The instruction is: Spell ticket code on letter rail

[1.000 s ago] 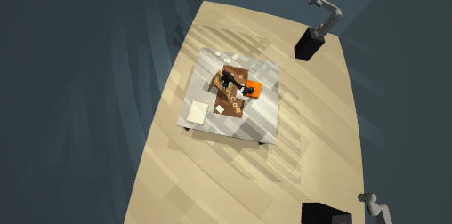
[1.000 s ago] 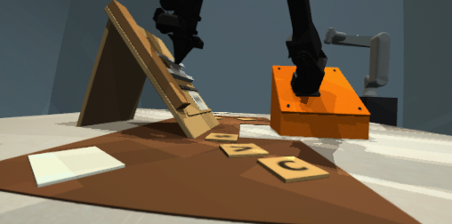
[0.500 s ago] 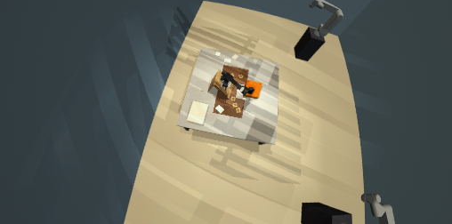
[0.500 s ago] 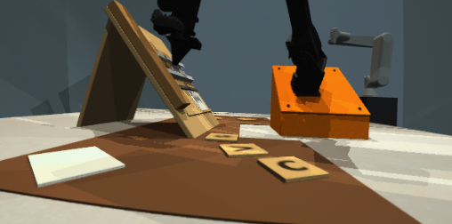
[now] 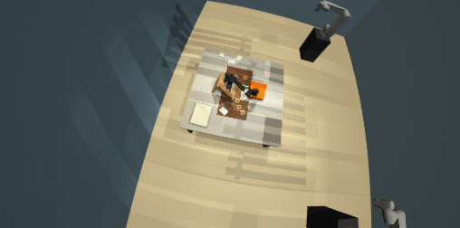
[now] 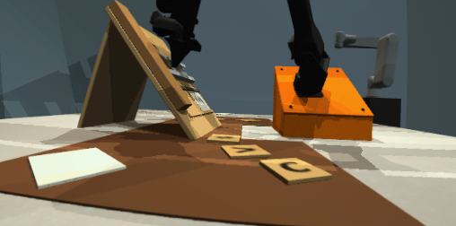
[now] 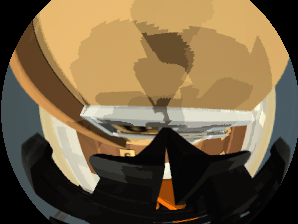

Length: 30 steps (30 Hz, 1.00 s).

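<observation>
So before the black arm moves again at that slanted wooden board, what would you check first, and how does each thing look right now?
1. Gripper fingers shut, holding nothing: ok.
2. Gripper tip against the rail on the slanted wooden board: ok.
3. Tile in the rail pushed fully home: cannot tell.
4. Three tan letter tiles, including the C tile, lying flat on the brown mat: ok.
5. Pale rectangular card lying flat on the mat, away from the arm: ok.
6. Letters in the rail match the ticket: cannot tell.
</observation>
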{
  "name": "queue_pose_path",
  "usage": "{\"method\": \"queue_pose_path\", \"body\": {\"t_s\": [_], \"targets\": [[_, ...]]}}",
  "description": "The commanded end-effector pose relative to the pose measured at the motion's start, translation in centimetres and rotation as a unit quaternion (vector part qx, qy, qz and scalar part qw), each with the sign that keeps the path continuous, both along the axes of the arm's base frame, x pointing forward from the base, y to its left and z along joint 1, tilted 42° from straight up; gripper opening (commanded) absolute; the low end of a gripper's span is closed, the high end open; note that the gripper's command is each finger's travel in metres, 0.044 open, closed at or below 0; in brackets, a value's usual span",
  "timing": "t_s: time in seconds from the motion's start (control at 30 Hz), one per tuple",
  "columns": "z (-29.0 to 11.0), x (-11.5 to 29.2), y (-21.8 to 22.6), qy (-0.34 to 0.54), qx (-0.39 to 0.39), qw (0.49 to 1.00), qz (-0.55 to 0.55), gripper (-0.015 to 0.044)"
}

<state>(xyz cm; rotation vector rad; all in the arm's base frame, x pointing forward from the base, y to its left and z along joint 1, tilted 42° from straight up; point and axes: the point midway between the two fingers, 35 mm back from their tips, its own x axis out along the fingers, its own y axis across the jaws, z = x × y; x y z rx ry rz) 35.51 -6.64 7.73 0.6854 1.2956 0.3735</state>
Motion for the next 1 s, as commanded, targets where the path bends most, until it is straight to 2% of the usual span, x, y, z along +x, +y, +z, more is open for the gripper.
{"method": "queue_pose_path", "body": {"t_s": [0.0,0.97], "targets": [[-0.04,0.32,0.1,0.0,0.002,1.0,-0.002,0.0],[0.48,0.1,0.77,0.0,0.002,1.0,-0.002,0.0]]}}
